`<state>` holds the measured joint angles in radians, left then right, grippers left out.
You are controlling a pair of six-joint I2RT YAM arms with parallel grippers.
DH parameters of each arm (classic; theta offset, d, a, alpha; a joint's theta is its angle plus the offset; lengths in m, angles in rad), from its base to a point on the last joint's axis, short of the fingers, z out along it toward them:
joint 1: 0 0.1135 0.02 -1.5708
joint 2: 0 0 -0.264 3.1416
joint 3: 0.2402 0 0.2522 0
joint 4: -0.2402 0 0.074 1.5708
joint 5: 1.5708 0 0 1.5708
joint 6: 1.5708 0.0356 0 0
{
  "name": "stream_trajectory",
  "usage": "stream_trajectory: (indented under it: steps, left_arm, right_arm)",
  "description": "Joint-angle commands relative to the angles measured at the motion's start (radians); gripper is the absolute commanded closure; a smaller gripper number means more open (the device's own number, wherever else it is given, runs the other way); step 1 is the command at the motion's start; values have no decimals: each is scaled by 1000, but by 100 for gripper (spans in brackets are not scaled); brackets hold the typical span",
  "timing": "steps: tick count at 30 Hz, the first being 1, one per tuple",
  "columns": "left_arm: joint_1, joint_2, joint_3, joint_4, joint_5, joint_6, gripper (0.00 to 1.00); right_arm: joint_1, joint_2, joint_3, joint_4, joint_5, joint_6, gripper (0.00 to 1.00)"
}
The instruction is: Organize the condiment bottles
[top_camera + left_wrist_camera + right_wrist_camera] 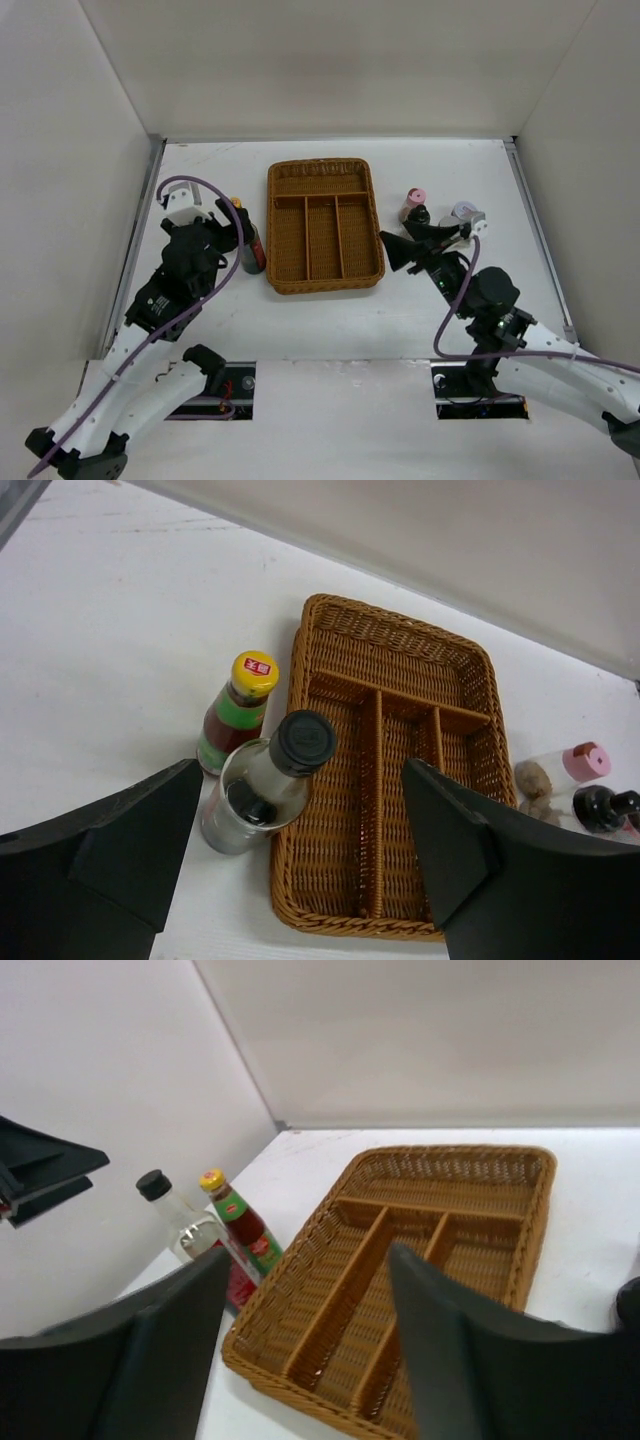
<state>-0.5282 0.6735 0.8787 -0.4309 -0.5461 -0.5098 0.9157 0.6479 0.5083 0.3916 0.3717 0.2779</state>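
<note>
Fingers of the left gripper stand spread apart with nothing clasped. Between them in the left wrist view, touching neither, is the black-capped bottle, clear-bodied and upright on the white table. Just beside it, on the far side, stands the yellow-capped bottle with a green band on its body. Both sit just left of the wicker tray, outside its rim.

Right gripper: fingers likewise parted, gripping nothing. Its wrist view looks across the tray toward the 2 bottles on the left. The tray has 4 compartments, 1 crosswise at the far end and 3 lengthwise.

Right of the tray, 3 more containers are grouped close together on the table. They are a pink-lidded jar, a dark stubby bottle just beside it, and a lavender-lidded jar further right. The right gripper hovers on the near side of this group. The pink-lidded jar stands upright. All 5 containers noted rest on the table outside the tray.
</note>
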Motion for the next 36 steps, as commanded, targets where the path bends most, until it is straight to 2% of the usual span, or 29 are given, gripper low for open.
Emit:
stream_trajectory:
  steps: [1,5,10,16,22,34,36]
  left_arm:
    - [-72,24,42,64,-93,86,17]
    - [-129,63,10,86,-121,94,15]
    - [-108,121,-9,96,-117,99,15]
    - [-77,199,-10,150,-123,99,18]
    - [-52,241,-18,221,-155,105,26]
    - [-13,319,-12,219,-156,106,43]
    - [-8,324,-14,221,-158,105,52]
  right_arm:
    - [7,-72,27,-22,59,-11,18]
    - [33,-171,59,-85,117,-34,9]
    - [41,-255,38,-80,234,-52,0]
    - [21,-136,44,-80,230,-52,0]
    - [-2,-54,33,-57,174,-45,0]
    - [-25,-33,21,-54,156,-37,0]
    - [-25,-27,21,-54,156,-37,0]
